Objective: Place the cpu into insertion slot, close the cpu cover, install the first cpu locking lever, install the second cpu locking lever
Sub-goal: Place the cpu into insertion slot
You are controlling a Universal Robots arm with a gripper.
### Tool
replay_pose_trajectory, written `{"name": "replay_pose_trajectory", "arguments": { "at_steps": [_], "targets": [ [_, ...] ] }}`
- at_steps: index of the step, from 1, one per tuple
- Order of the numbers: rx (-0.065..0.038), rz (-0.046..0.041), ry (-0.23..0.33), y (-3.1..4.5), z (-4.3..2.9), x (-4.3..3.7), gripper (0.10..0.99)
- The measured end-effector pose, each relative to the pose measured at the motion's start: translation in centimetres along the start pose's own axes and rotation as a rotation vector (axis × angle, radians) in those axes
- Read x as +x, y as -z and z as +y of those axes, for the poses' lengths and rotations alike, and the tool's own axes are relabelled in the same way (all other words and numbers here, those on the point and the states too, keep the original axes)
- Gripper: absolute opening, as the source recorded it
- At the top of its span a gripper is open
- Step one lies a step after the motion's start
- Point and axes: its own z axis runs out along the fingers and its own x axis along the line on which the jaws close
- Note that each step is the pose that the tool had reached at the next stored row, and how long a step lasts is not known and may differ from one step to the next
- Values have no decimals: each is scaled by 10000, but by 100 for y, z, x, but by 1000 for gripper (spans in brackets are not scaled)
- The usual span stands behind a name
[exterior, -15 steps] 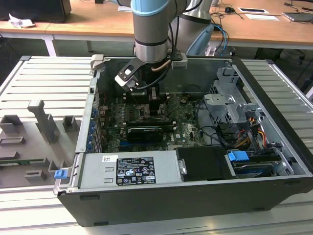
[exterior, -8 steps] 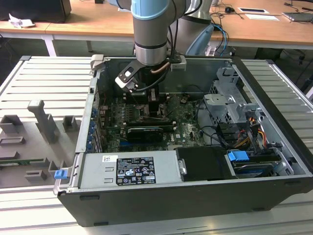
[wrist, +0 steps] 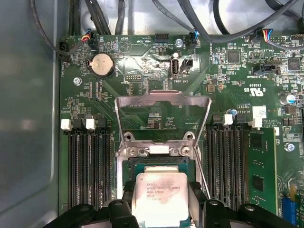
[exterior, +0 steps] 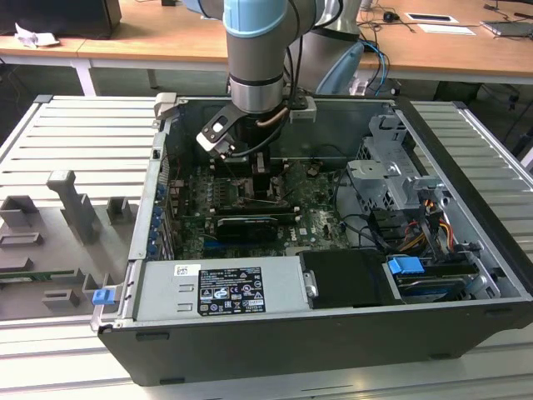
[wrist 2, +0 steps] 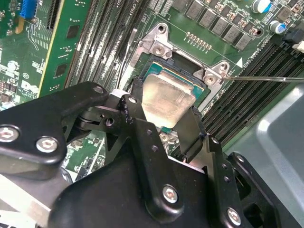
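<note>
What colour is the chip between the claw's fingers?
The cpu is pale silver-beige, clearest in the second wrist view.

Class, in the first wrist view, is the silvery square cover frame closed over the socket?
No, the silvery cover frame stands swung open, green board showing through its window.

Long light-brown wooden desktop (exterior: 166, 37) across rear, on white legs (exterior: 83, 79). Crumpled white paper (exterior: 33, 36) and black box (exterior: 62, 17) on it, exterior view's left. Ribbed pale-grey metal bench surface (exterior: 75, 133) in foreground; grey moulded fixture blocks (exterior: 71, 204) standing on it. Lighting even.
</note>
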Motion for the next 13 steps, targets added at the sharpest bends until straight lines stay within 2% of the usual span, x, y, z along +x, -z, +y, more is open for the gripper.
{"name": "replay_pose_trajectory", "arguments": {
  "at_steps": [9,13],
  "targets": [
    [1,-11,1,-5,15,5,525],
    [1,-15,2,-29,15,8,525]
  ]
}}
